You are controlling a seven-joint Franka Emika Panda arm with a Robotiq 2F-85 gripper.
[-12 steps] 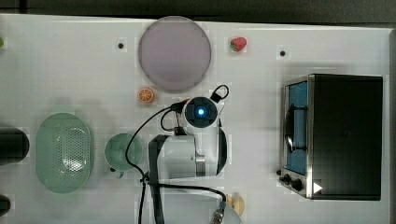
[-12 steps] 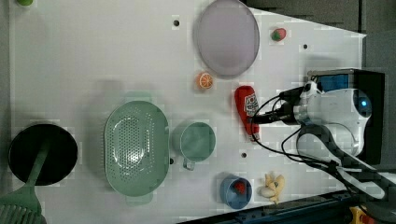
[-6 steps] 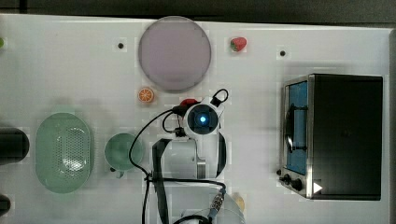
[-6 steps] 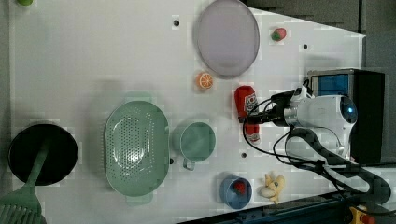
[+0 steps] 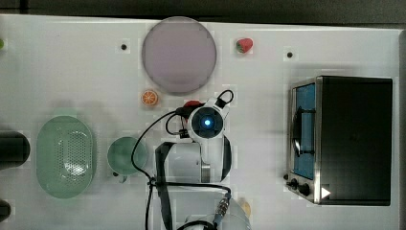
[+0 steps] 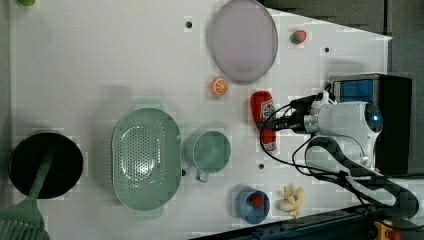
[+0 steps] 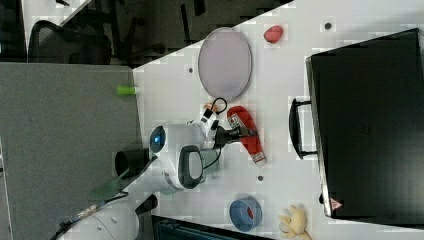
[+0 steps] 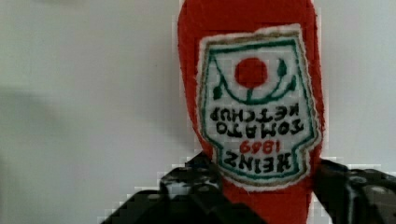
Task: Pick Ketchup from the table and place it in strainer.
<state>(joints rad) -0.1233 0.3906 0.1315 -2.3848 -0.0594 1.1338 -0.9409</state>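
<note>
The ketchup (image 6: 263, 117) is a red plush bottle with a white label, lying flat on the white table between the purple plate and the green cup. In the top view a red bit of the ketchup (image 5: 193, 103) peeks out from under the wrist. My gripper (image 6: 276, 121) is down over its lower half. In the wrist view the two black fingers (image 8: 198, 186) press against both sides of the ketchup (image 8: 252, 93), below the label. The strainer (image 6: 145, 157), a pale green oval basket (image 5: 64, 155), sits at the left view's left, beyond the cup.
A green cup (image 6: 210, 152) stands between ketchup and strainer. An orange slice (image 6: 219, 86) and purple plate (image 5: 178, 54) lie nearby. A black toaster oven (image 5: 344, 139) stands at the top view's right. A blue bowl (image 6: 251, 204), banana (image 6: 291, 200) and black pan (image 6: 45, 165) line the left view's lower edge.
The arm has come down over the ketchup and shifted slightly to the left view's left. The fingers have closed in from wide open onto the bottle's sides.
</note>
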